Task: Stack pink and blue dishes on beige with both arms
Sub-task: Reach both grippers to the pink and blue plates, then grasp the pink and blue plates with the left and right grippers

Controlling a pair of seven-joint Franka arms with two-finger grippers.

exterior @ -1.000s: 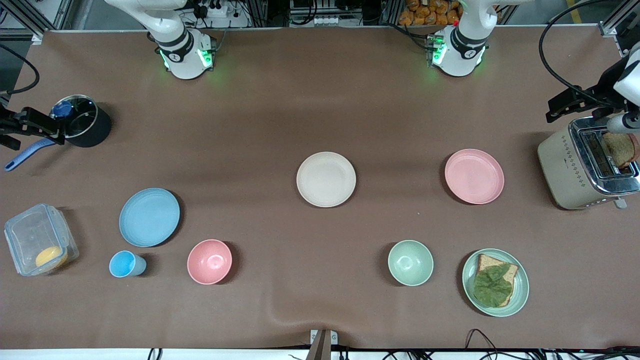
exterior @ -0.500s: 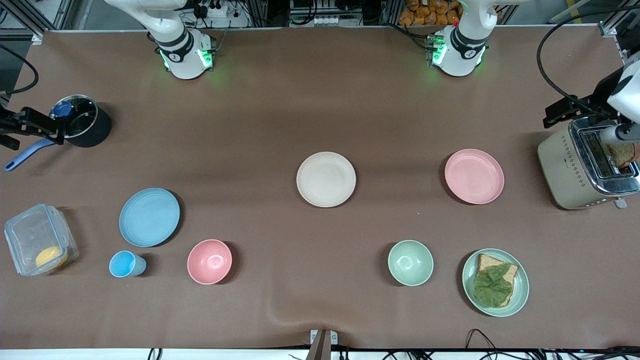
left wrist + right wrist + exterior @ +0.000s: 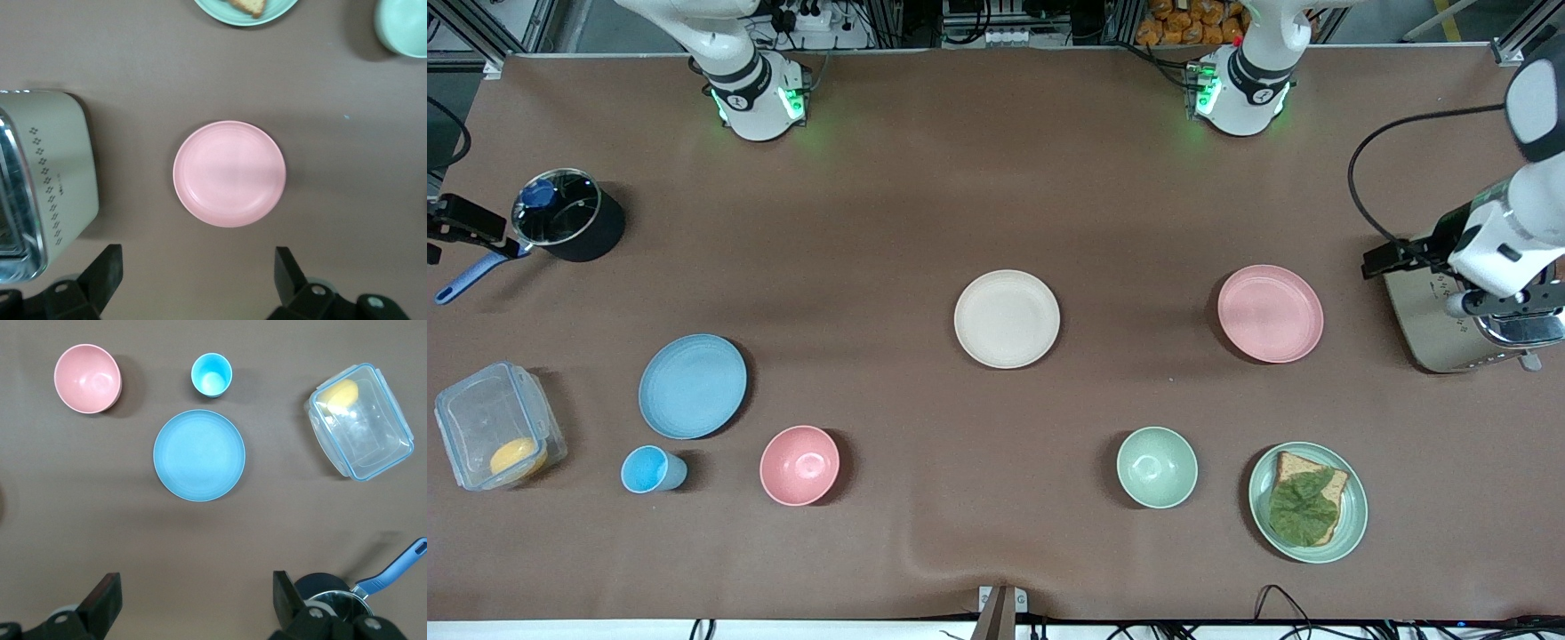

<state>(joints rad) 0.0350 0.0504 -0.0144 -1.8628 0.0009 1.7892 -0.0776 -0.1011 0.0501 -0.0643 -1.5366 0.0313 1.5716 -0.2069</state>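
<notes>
Nearest the front camera, a pale green plate [image 3: 1308,502] is carrying bread under a crinkled leaf, beside a smooth green bowl [image 3: 1157,467]; toward the right arm's end a deep pink bowl [image 3: 799,465], a small blue cup [image 3: 649,469] and a clear lidded box [image 3: 496,425] are sitting on the brown cloth-covered counter [image 3: 996,196]; the blue plate [image 3: 692,386] is lying flat just farther back than the cup, round, matte and shallow-rimmed, so showing no long axis; the beige plate [image 3: 1007,318], same shape, is resting mid-counter, face up; the pink plate [image 3: 1270,313] is lying level with it toward the left arm's end, near a cream toaster [image 3: 1423,320] with chrome top; all three plates are well apart; the left hand [image 3: 198,277] is hanging over the toaster's edge, fingers spread wide, gripping nothing, looking down on the pink plate; the right hand [image 3: 193,600] is hovering beside a black glass-lidded pot [image 3: 569,214], equally wide open and empty, the blue plate below its camera.
</notes>
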